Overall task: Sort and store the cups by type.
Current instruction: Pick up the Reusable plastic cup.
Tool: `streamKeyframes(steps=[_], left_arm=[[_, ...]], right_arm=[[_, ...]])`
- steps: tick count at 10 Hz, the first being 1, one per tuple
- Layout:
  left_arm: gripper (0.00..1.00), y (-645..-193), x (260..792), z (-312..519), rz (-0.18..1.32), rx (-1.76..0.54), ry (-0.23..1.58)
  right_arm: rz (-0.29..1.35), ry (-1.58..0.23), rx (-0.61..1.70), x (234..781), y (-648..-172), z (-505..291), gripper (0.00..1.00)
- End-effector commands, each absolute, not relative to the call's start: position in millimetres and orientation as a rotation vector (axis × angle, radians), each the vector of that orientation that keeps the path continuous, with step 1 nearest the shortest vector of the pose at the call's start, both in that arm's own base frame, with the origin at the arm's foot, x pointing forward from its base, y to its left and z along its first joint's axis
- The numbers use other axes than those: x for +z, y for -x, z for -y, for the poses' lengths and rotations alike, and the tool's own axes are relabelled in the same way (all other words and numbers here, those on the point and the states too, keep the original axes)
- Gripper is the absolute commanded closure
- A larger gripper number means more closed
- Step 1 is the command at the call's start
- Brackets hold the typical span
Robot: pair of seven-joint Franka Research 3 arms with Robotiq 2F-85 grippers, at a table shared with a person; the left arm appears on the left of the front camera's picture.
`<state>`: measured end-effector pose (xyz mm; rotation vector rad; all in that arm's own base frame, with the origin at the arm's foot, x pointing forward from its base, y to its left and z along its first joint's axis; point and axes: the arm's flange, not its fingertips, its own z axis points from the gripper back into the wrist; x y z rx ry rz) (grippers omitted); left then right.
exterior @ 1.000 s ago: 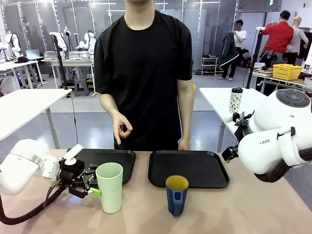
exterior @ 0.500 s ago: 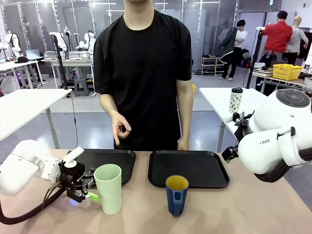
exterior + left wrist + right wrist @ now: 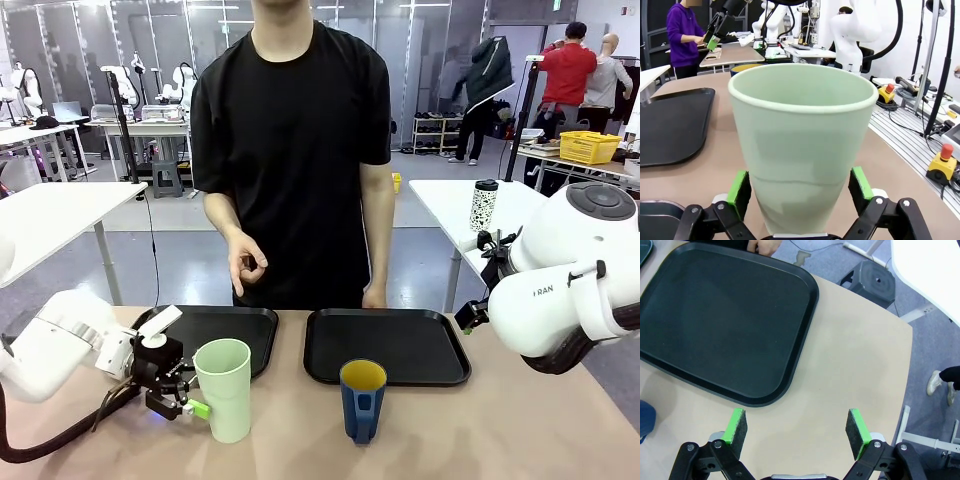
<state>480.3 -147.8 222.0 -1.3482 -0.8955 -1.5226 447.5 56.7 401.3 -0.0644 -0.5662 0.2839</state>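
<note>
The left gripper (image 3: 800, 189) has slid in so the mint-green tumbler (image 3: 802, 130) stands between its parted, unclamped pads (image 3: 739, 192), ready for grasping, while the right gripper (image 3: 796, 432) hangs wide open

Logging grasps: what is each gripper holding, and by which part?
Right gripper: nothing, jaws open. Left gripper straddles the mint tumbler low on its wall; its pads do not grip it.

Bright, even overhead light on my feeds, soft shadows on the table (image 3: 480, 440), slight sheen on the tray (image 3: 715, 315). Front cam sharp, bg ppl a bit smeared. Wrist cams bend at edges; close-up tumbler (image 3: 802, 150) looks soft, blocky.
</note>
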Motion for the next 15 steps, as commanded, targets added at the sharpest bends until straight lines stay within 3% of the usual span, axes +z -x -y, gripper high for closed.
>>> streamKeyframes(steps=[1,7,8,9,10,11,12,15], left_arm=[[0.00,-486,221,154,0.896,-1.526,1.390],[0.00,-485,216,165,0.891,-1.547,1.420],[0.05,-484,216,165,0.901,-1.558,1.425],[0.20,-483,215,165,0.887,-1.550,1.426],[0.25,-483,214,166,0.892,-1.555,1.432],[0.40,-482,214,166,0.900,-1.565,1.430],[0.44,-482,215,168,0.905,-1.560,1.427],[0.44,-471,242,154,0.973,-1.549,1.397]], right_arm=[[0.566,0.070,0.290,400,-446,-57,0.00],[0.566,0.070,0.290,400,-446,-57,0.00],[0.566,0.070,0.290,400,-446,-57,0.00],[0.566,0.070,0.290,400,-446,-57,0.00],[0.566,0.070,0.290,400,-446,-57,0.00],[0.566,0.070,0.290,400,-446,-57,0.00],[0.566,0.070,0.290,400,-446,-57,0.00],[0.566,0.070,0.290,400,-446,-57,0.00]])
